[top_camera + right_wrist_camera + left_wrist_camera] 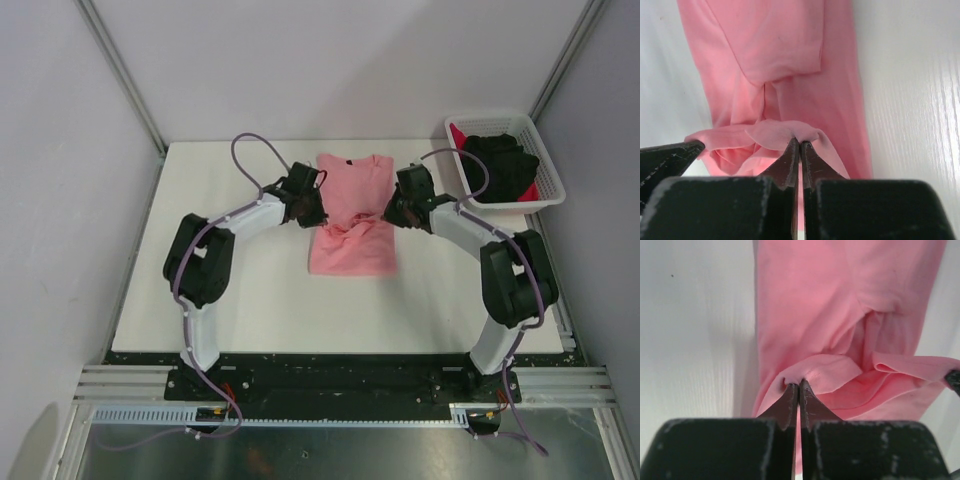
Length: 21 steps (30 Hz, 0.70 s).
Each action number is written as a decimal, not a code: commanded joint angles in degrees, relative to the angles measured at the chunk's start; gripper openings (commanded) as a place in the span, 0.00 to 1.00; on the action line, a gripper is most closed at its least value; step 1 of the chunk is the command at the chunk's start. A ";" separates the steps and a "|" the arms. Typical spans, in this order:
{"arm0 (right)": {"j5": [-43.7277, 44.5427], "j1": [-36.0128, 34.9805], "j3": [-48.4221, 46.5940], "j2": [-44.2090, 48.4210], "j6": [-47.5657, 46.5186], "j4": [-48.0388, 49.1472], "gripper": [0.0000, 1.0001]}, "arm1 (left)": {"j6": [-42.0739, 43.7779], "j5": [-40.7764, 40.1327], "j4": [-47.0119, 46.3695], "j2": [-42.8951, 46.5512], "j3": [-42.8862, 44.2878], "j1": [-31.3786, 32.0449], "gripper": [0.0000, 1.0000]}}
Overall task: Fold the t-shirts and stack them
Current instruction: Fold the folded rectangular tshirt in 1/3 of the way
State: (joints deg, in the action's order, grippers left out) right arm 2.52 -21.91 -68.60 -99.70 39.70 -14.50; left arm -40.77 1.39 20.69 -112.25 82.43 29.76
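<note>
The salmon-pink t-shirt [350, 215] lies on the white table at centre, collar with dark label at the far end, sleeves folded in. My left gripper [312, 215] is shut on its left edge and lifts a fold of cloth [812, 371]. My right gripper [392, 217] is shut on its right edge, cloth bunched at the tips [790, 132]. The cloth between them is raised and rumpled. The black t-shirt [503, 163] lies in the white basket [548, 178] on top of the bright red t-shirt [462, 137].
The basket stands at the table's far right corner. Grey walls with metal posts [120, 70] close in the table on three sides. A black rail [340, 375] runs along the near edge by the arm bases.
</note>
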 commanded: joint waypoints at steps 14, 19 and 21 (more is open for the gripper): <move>0.06 4.06 -5.51 -6.50 -3.22 2.06 0.00 | 4.21 4.74 -2.47 -6.20 7.54 -3.77 0.00; -0.51 4.85 -5.54 -6.83 -3.63 2.77 0.00 | 4.08 4.93 -2.54 -6.33 7.75 -4.64 0.00; -0.79 5.16 -5.50 -7.00 -3.72 2.80 0.00 | 4.29 4.83 -2.55 -6.32 7.70 -4.85 0.00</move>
State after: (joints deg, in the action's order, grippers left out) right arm 1.85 -17.56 -71.66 -105.80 37.36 -13.39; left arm -37.52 6.20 19.97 -118.30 87.57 25.78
